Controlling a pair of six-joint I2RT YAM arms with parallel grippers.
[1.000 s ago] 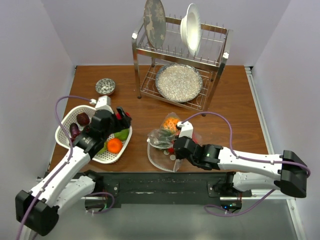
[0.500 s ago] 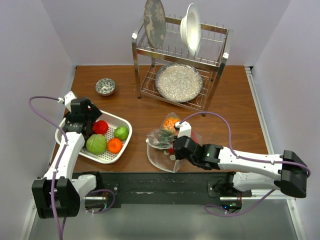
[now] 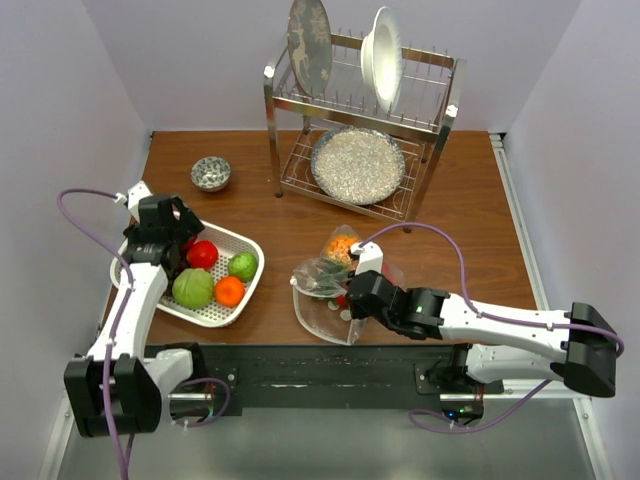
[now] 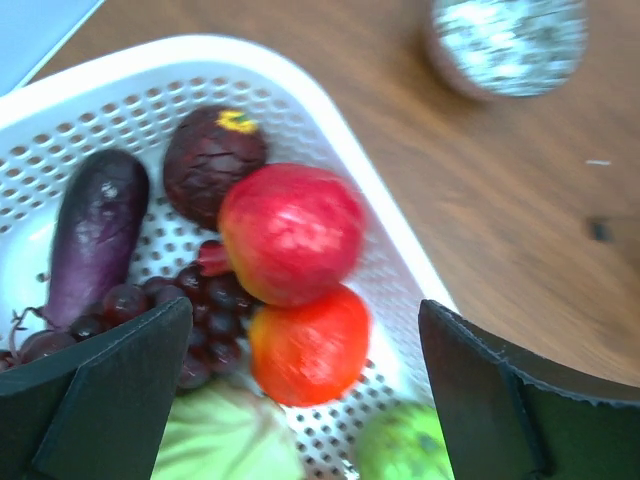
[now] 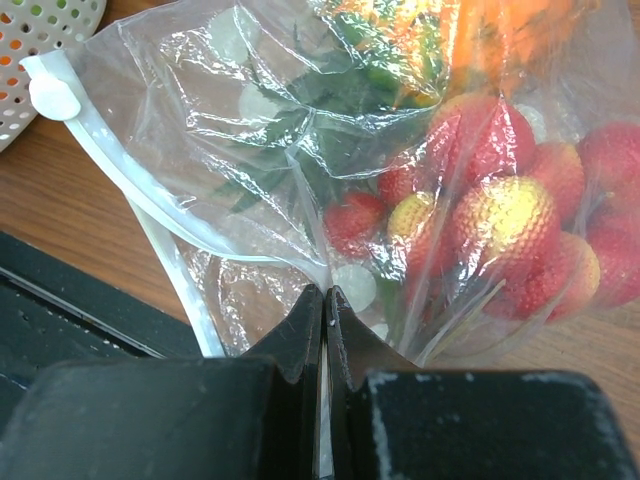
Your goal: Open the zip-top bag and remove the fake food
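The clear zip-top bag (image 3: 325, 285) lies on the table ahead of my right arm, its white zip strip (image 5: 120, 170) toward the near edge. Inside it are fake food pieces: red strawberries (image 5: 500, 215), green leaves (image 5: 340, 95) and an orange piece (image 5: 485, 30). My right gripper (image 3: 352, 295) is shut, pinching a fold of the bag's plastic (image 5: 325, 292). My left gripper (image 3: 168, 232) is open and empty above the back left of the white slotted basket (image 3: 222, 317). Between its fingers show a red apple (image 4: 290, 232), a red fruit (image 4: 308, 345), grapes and an eggplant (image 4: 95, 235).
A metal dish rack (image 3: 360, 110) with plates stands at the back. A small patterned bowl (image 3: 211, 173) sits behind the basket and shows in the left wrist view (image 4: 510, 40). A black strip runs along the near table edge (image 3: 320, 365).
My left arm swung back to the left, from over the basket's right side to its back left corner; red fruits now show in the basket. The right gripper and bag have not moved.
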